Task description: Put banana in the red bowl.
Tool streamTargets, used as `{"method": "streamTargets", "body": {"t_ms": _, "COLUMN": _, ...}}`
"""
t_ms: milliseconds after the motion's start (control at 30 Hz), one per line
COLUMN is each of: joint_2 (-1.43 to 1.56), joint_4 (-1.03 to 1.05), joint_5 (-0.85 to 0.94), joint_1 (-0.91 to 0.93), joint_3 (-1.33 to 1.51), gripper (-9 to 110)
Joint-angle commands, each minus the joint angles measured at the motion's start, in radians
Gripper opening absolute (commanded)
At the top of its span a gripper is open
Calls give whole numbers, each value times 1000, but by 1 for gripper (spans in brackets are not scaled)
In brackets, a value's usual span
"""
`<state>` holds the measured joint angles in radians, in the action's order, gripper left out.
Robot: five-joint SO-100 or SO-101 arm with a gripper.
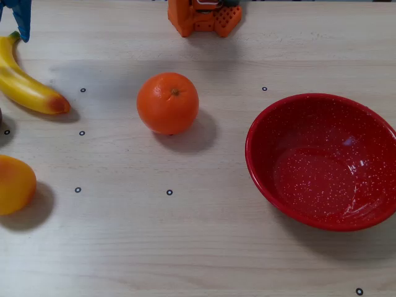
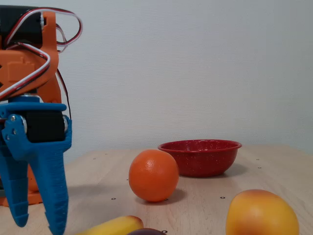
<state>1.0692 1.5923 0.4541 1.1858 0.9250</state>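
**Banana at the left edge, red bowl empty at the right**

We start with the table (image 1: 204, 247), a pale wood surface dotted with small black ring marks. In the overhead view its widest bare stretch runs along the bottom and through the middle, between the orange and the bowl; the top strip is also bare apart from the arm's orange base (image 1: 203, 17).

The red bowl (image 1: 322, 162) is the largest thing we see. It sits at the right side of the overhead view, its rim running off the right edge of the picture. We see nothing in it, only its speckled glossy floor. In the fixed view it stands at the back, beyond the orange.

The gripper (image 2: 36, 226) fills the left of the fixed view: two blue fingers pointing down, their tips apart with a clear gap, holding nothing. In the overhead view only a blue tip shows in the top left corner, just above the banana's green stem.

The banana (image 1: 25, 86) lies on the table at the left edge of the overhead view, well apart from the bowl, reddish end pointing toward the orange.

The orange (image 1: 167, 103) sits between banana and bowl, touching neither.

A rounded yellow-orange fruit (image 1: 13, 184) lies at the lower left edge.
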Motion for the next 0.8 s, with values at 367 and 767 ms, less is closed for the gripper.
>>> {"method": "streamTargets", "body": {"t_ms": 367, "joint_2": -9, "joint_4": -48, "joint_5": 35, "joint_1": 11, "joint_3": -101, "gripper": 36}}
{"method": "streamTargets", "body": {"t_ms": 767, "joint_2": -101, "joint_4": -89, "joint_5": 38, "joint_1": -21, "joint_3": -103, "gripper": 37}}
